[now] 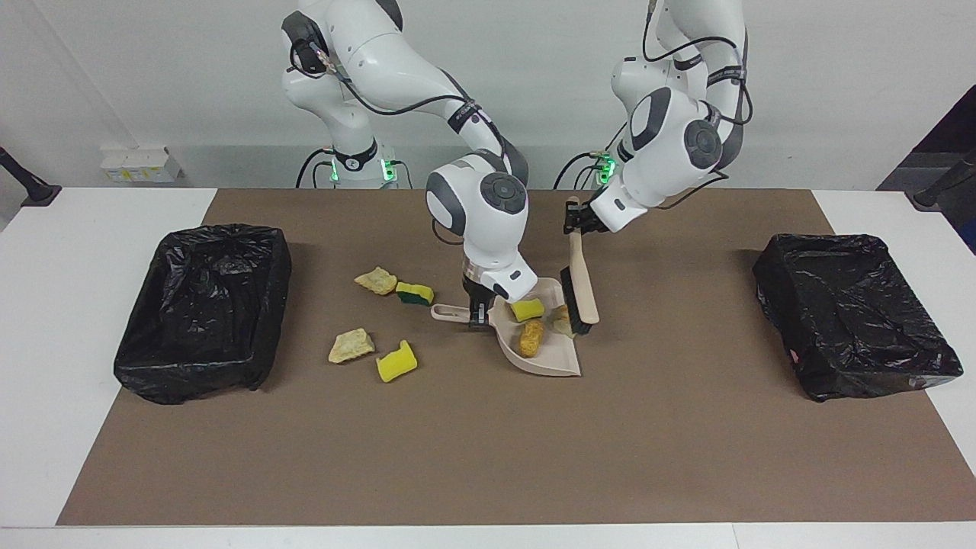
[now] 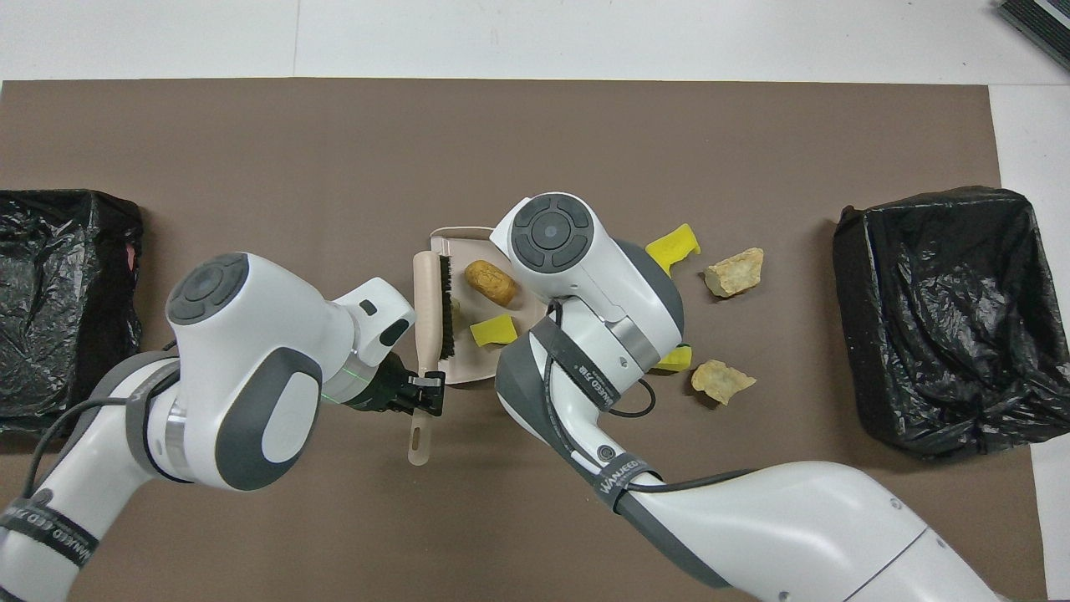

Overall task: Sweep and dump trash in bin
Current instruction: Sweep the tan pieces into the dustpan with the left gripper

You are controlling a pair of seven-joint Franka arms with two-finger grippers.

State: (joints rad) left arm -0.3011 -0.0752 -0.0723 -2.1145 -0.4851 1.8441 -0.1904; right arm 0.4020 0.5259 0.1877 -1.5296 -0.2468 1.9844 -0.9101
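Two robot arms sweep scraps into a dustpan point(image 1: 543, 352)
Left gripper point(image 1: 573, 221) grips a brush point(image 1: 582, 286) over it; right gripper point(image 1: 477, 314) clamps its handle; lump point(image 1: 531, 337) and sponge point(image 1: 527, 309) inside

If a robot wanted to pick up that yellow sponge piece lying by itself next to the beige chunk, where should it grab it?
Probably across the yellow sponge piece at its narrow middle, coming straight down from above. It lies flat on the brown mat with bare mat all around, apart from the beige chunk beside it, so fingers could fit on both long sides. Its notched edge looks harder to pinch.
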